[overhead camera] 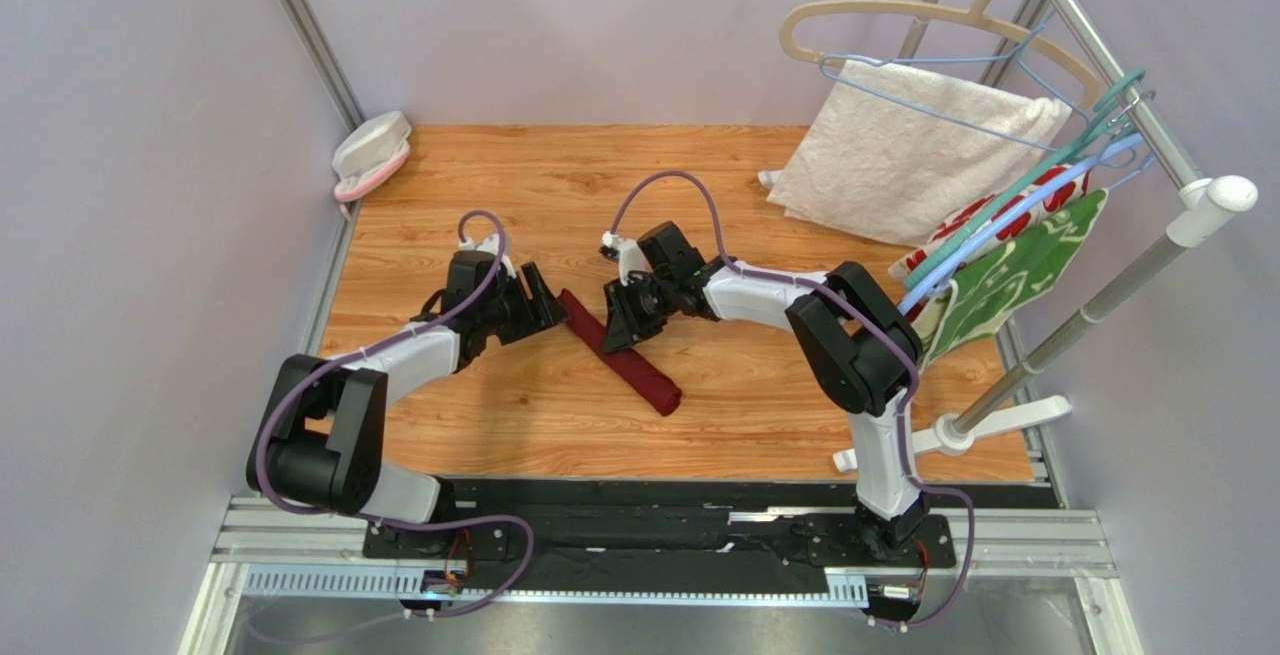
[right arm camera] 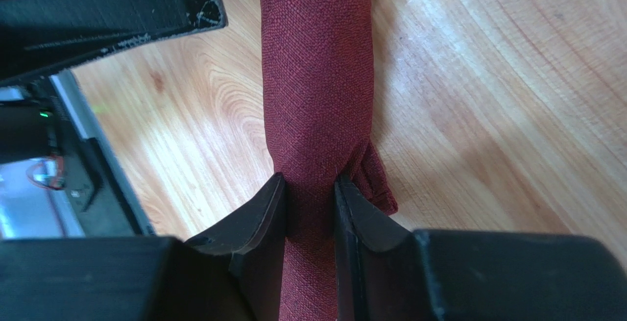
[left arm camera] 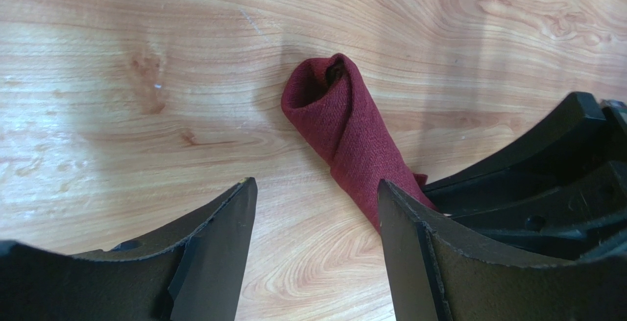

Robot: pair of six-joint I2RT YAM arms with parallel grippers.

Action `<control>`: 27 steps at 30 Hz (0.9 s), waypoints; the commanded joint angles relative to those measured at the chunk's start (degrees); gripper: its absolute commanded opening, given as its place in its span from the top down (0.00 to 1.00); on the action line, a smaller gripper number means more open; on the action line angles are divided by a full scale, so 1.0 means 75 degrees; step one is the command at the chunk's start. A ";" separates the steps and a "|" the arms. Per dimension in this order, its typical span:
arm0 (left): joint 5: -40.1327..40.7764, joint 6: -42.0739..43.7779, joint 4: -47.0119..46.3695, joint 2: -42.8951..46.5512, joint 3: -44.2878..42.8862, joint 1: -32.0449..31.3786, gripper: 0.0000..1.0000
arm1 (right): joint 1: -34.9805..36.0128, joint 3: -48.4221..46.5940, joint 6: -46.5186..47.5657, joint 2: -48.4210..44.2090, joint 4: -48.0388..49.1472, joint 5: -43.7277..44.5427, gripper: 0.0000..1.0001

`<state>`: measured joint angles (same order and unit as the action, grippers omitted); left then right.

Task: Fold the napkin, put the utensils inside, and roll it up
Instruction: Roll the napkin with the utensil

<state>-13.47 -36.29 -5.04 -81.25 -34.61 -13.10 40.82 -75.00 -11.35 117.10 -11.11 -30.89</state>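
The napkin [overhead camera: 642, 376] is a dark red cloth wound into a tight roll that lies slantwise on the wooden table. My right gripper [overhead camera: 621, 328] is shut on the napkin roll [right arm camera: 316, 78] near its middle, a finger pressed against each side [right arm camera: 309, 187]. My left gripper [overhead camera: 544, 312] stands open beside the far end of the roll [left arm camera: 346, 126], and part of the roll shows between its fingertips [left arm camera: 316, 189]. The right finger [left arm camera: 412, 240] sits just in front of the cloth. No utensils show in any view.
A white textured towel [overhead camera: 917, 153] hangs from a hanger at the back right, with red-and-green floral cloths [overhead camera: 1022, 265] on a slanted rack pole [overhead camera: 1120, 273]. The rack's white foot [overhead camera: 962, 430] rests at the table's right. A pink-and-white object [overhead camera: 371, 153] sits at the back left corner.
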 commanded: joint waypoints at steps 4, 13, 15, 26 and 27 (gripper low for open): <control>-0.0453 -0.0270 -0.0921 -0.0030 0.0009 0.0024 0.30 | -0.0450 0.0250 -0.1379 0.0675 0.0707 -0.0462 0.78; -0.0793 -0.0692 -0.1531 -0.0791 -0.0073 0.0024 0.31 | -0.0708 0.0215 -0.2668 0.1180 0.2125 -0.0627 0.75; -0.0875 -0.0762 -0.1741 -0.0955 -0.0073 0.0024 0.32 | -0.0708 0.0215 -0.2716 0.1203 0.2232 -0.0615 0.73; -0.1086 -0.1172 -0.2515 -0.1833 -0.0436 -0.0245 0.36 | -0.0708 0.0227 -0.1815 0.0126 0.1517 -0.0252 0.41; -0.1086 -0.1219 -0.2551 -0.1892 -0.0482 -0.0268 0.37 | -0.0696 0.0215 -0.1698 0.0056 0.1285 -0.0089 0.40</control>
<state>-20.69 -43.86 -19.86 -93.38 -35.73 -14.24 36.01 -73.97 -29.08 121.30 4.16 -38.15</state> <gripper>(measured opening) 0.648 0.567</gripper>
